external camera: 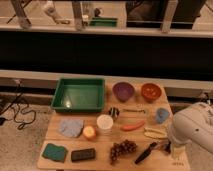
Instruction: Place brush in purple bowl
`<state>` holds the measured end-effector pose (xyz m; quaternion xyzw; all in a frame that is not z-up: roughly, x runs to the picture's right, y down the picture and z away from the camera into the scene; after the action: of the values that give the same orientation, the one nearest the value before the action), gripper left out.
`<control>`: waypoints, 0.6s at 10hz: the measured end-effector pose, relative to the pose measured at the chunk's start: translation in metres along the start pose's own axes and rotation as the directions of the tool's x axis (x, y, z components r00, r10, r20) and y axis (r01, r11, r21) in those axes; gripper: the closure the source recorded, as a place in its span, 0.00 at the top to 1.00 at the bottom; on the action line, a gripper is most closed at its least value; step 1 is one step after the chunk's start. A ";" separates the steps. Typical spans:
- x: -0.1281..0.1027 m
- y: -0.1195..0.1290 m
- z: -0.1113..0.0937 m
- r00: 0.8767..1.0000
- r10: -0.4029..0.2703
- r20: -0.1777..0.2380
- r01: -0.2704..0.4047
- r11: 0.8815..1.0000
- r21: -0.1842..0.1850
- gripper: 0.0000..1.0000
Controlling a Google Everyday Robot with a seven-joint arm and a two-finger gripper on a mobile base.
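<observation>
One slim black brush (145,153) lies flat at the front right of the wooden table (102,150), beside one grape bunch (121,148). Two round glossy bowls at the back: purple bowl (123,91), orange bowl (151,91). One gripper (168,147), claw spread and empty, just beside the brush's end.

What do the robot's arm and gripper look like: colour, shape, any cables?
The arm is white, thick and rounded, with a smooth shell. The gripper, at its lower end over the right front corner of the table, is small and dark. No cables show on them.
</observation>
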<state>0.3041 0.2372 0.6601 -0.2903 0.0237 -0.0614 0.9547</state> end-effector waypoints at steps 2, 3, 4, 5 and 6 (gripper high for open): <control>0.000 0.003 0.001 1.000 -0.004 -0.010 0.004 1.000 -0.003 0.80; -0.002 0.009 0.005 1.000 -0.011 -0.013 0.011 1.000 -0.007 0.80; -0.004 0.020 0.012 1.000 -0.016 -0.016 0.016 1.000 -0.014 0.80; -0.006 0.036 0.020 1.000 -0.021 -0.020 0.020 0.999 -0.028 0.80; -0.009 0.060 0.030 0.999 -0.029 -0.021 0.027 0.998 -0.049 0.80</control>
<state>0.3036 0.3043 0.6522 -0.3128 0.0316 -0.0773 0.9461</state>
